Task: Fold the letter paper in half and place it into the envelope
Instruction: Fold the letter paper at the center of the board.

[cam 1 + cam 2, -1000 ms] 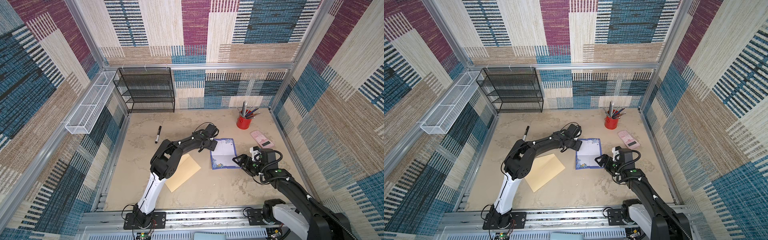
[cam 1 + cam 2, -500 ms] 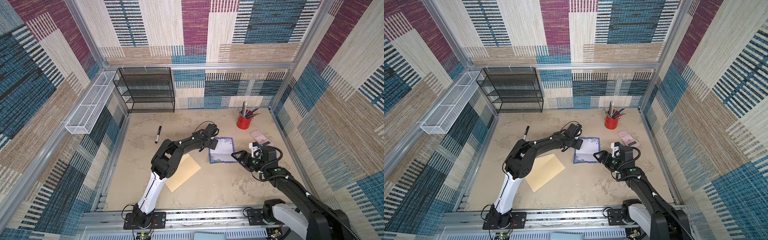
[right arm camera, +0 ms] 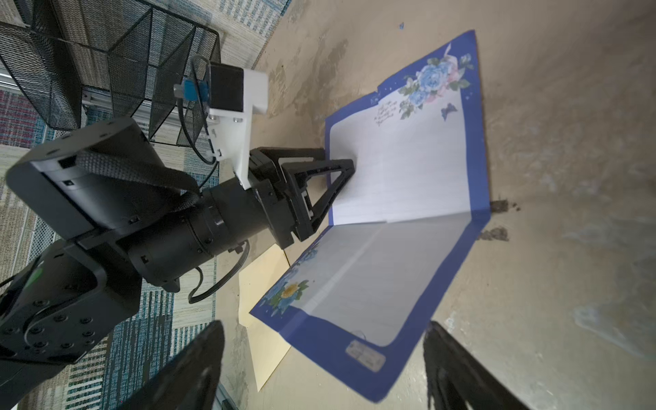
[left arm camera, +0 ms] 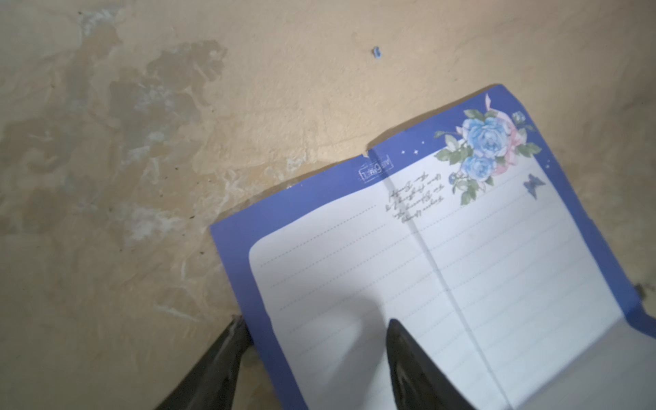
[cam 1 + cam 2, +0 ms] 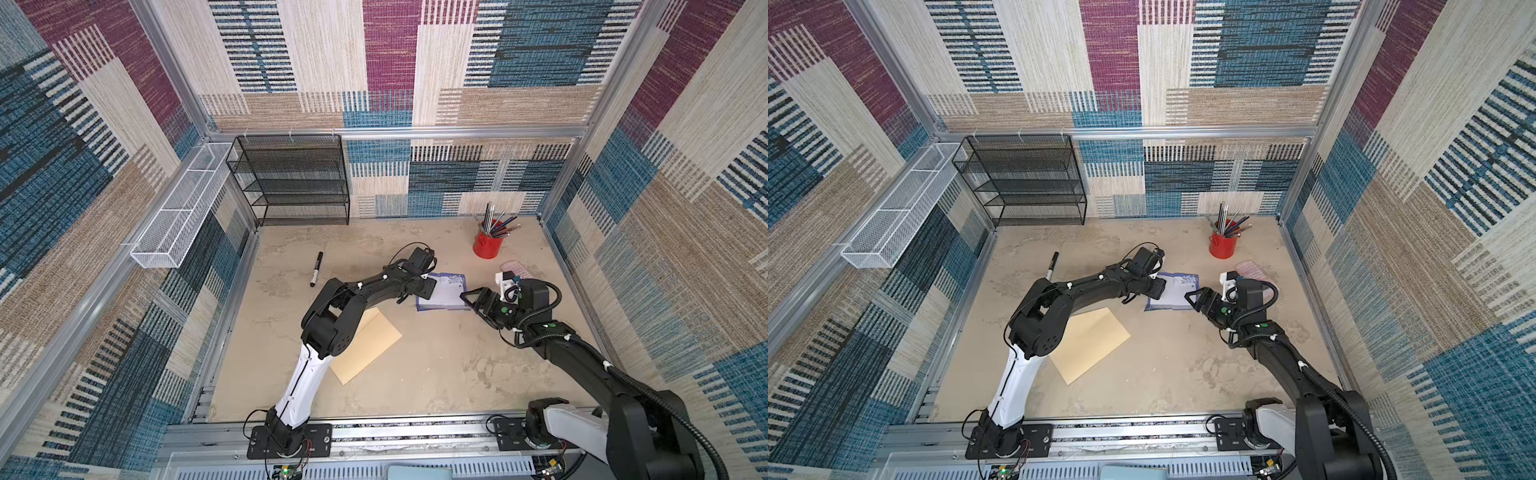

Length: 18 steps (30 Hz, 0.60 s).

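**Letter paper half-lifted on a blotchy table, both pincers spread**

Call the back wall 12 o'clock in both top views. Your table (image 5: 415, 386) is sandy beige and blotchy, with darker stains and pale scuffs. It's boxed in by woven patchwork walls (image 5: 390, 62) in blue, maroon and cream.

- **Around the edges:** black mesh shelf (image 5: 299, 183) at 11, white wire basket (image 5: 178, 208) on the wall at 10, red pen cup (image 5: 486, 245) at 1, pink calculator (image 5: 517, 268) at 2, black marker (image 5: 316, 270) at 10.
- **Paper:** the letter paper (image 5: 446, 291) sits just off centre toward 2, printed side up. One half lies flat, and the half by your right gripper (image 5: 464, 297) tilts up along a crease.
- **Right gripper:** spread wide at that raised edge, clamping nothing.
- **Left gripper:** your left gripper (image 4: 314, 324) is apart too, with one fingertip (image 4: 408, 355) on the flat half and the other on bare table beside the edge.
- **Envelope:** the envelope (image 5: 370, 345) lies flat toward 8, partly hidden by the left arm.
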Motion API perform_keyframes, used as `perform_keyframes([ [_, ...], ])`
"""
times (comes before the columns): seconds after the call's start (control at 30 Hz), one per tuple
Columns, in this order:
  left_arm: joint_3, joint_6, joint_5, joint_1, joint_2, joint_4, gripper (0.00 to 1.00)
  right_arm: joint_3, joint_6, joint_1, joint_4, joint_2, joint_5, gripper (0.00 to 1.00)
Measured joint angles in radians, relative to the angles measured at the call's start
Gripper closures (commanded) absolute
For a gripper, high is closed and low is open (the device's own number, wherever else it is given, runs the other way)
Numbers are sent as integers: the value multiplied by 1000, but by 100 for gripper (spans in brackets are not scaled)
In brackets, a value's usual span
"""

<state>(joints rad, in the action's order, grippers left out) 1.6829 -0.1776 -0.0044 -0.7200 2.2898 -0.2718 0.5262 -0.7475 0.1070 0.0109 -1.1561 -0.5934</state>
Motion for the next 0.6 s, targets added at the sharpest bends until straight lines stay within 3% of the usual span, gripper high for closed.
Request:
perform_keyframes([
  [0.37,49,15,206,39,21,-1,36,108,0,0,77,-156,2,11],
  [0.6,103,13,303,66,47,-40,35,112,11,0,90,-177,26,11],
])
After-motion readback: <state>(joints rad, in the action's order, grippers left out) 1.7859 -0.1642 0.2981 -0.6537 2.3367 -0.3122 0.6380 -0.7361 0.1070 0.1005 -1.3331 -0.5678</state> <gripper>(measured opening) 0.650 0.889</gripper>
